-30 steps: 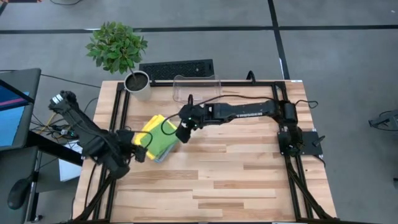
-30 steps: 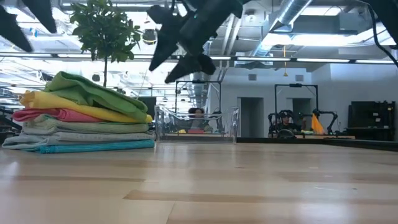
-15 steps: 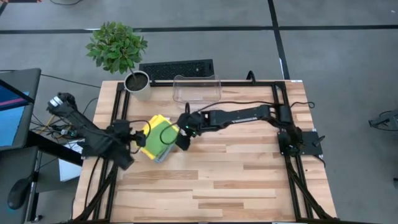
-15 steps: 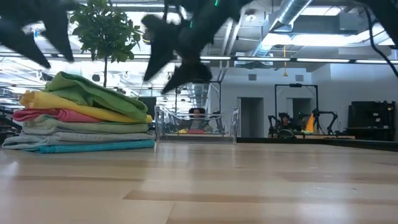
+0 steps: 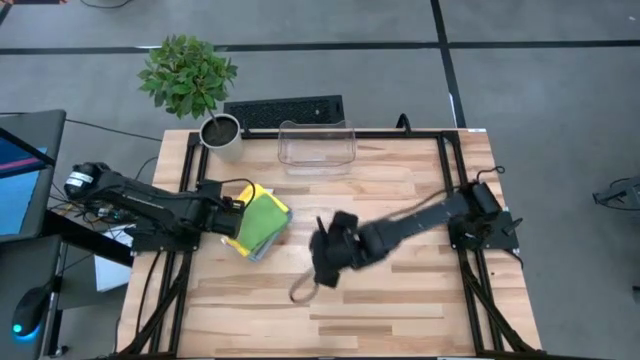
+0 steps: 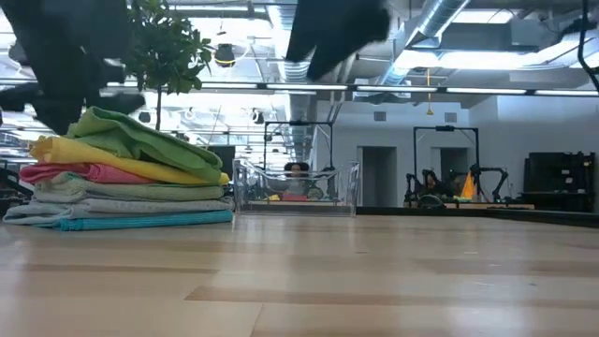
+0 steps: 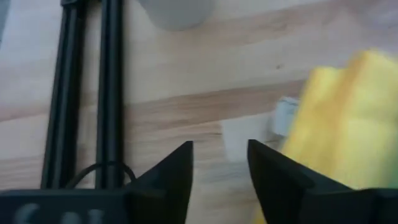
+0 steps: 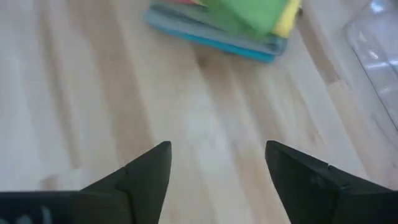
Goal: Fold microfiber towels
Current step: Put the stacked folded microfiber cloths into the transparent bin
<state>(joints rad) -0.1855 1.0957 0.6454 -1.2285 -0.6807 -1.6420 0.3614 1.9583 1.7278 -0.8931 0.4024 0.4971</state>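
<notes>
A stack of folded microfiber towels (image 5: 260, 222) lies on the wooden table's left half, with lime green on top, yellow below it and teal at the bottom. It also shows in the low view (image 6: 122, 173) and the right wrist view (image 8: 230, 25). My left gripper (image 5: 230, 208) hovers at the stack's left edge. Its fingers (image 7: 219, 152) stand a little apart over bare wood, beside the yellow towel (image 7: 348, 124) and a white tag (image 7: 285, 115). My right gripper (image 5: 322, 268) hangs partly open (image 8: 217, 152) above the table's middle, away from the stack.
A clear plastic bin (image 5: 316, 143) stands at the table's far edge, with a potted plant (image 5: 222, 133) at the far left corner. A black frame rail (image 7: 109, 93) runs along the table's left side. Bare wood (image 5: 400, 300) fills the near and right parts.
My right gripper has swung away from the stack, toward the table's near edge and middle. My left gripper has moved toward the far edge and down, coming in at the stack's left side. The stack has stayed where it was.
</notes>
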